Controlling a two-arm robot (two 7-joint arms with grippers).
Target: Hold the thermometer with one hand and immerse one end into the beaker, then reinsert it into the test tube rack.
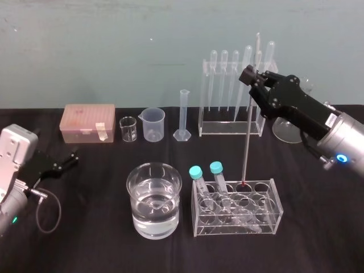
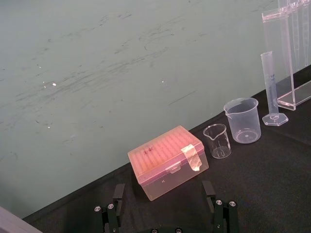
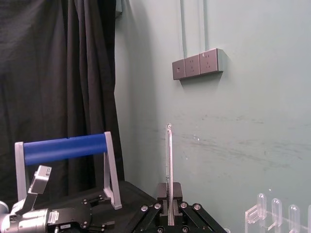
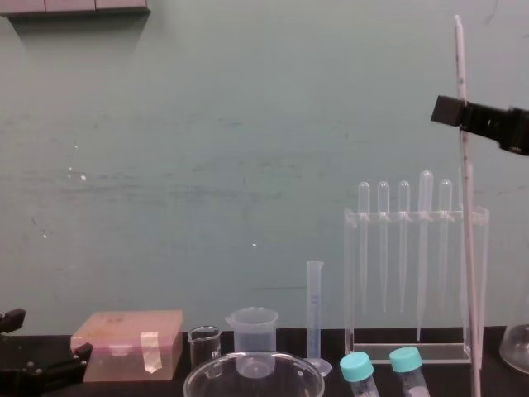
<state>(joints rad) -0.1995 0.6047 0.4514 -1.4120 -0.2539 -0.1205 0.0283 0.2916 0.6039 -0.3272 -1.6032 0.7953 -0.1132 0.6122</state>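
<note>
**Item: thermometer (image 1: pixel 246 142).** Long thin glass rod, standing almost upright right of centre in the head view. Its red lower tip sits level with the top plate of the test tube rack (image 1: pixel 267 213), at a back-row hole. Whether the tip is inside the hole or just above it cannot be told.

**Right gripper (image 1: pixel 249 75).** Upper right of the head view, closed on the thermometer near its upper end. In the right wrist view the rod stands pinched between the black pads, and a short length rises above them.

**Left gripper (image 1: pixel 69 160).** Parked low at the left edge of the head view, fingers spread wide and holding nothing.

**Beaker (image 1: pixel 128 185).** Lower centre, just left of the rack, about half full of clear liquid. The thermometer is apart from it.

**Other stock.** Two teal-capped tubes (image 1: pixel 199 179) in the rack, and a pipette stand (image 1: pixel 230 128) against the back wall.

**Progress (judged).**
- Done: the thermometer is securely gripped.
- Unknown: nothing shows whether the dip has been made.
- If it has not: lift clear of the rack, carry to the beaker, lower one end into the liquid, then return it to a hole.
- If it has: only the lowering and release remain.
</note>
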